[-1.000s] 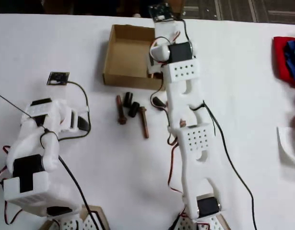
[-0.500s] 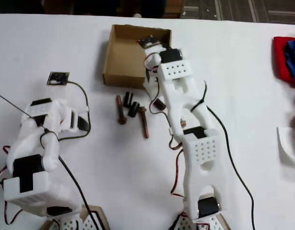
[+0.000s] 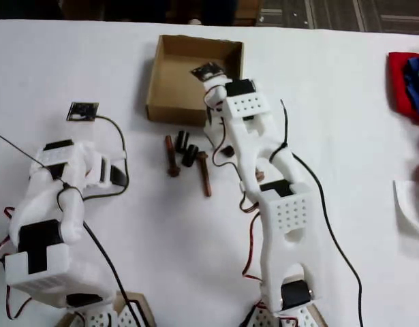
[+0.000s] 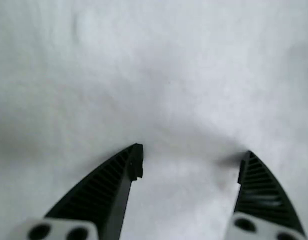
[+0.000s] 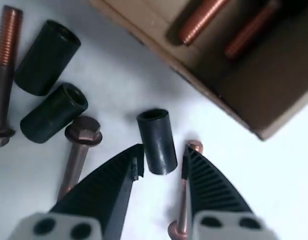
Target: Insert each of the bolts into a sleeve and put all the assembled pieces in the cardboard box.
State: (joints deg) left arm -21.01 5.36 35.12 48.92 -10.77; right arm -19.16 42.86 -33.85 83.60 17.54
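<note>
**Jaws Set Open Around a Loose Sleeve**

High view: a shallow brown cardboard box (image 3: 157,82) is seen on the white worktop (image 3: 93,54). Just beside its near wall, two copper-coloured metal bolts (image 3: 205,174) and two short black cylindrical sleeves (image 3: 187,148) are laid loose. The right arm (image 3: 246,116) is placed at the box's near corner. The left arm (image 3: 52,197) is found well apart from all of these.

Left wrist view: the left arm's jaws are spread wide over bare worktop, with nothing between them.

Right wrist view: the right arm's jaws are released, and another black sleeve (image 5: 158,141) is straddled by their tips. Whether it is touched cannot be told. A further copper bolt (image 5: 181,210) is partly hidden behind one jaw. Two threaded copper shafts (image 5: 204,20) are seen inside the box.

The sleeve is judged rigid, light and smooth. Being round, it may roll away or be squeezed out sideways. It is best taken across the middle of its wall, so that the bore is left free. The bolts are judged heavier and stiff, with threads that offer some grip.
</note>
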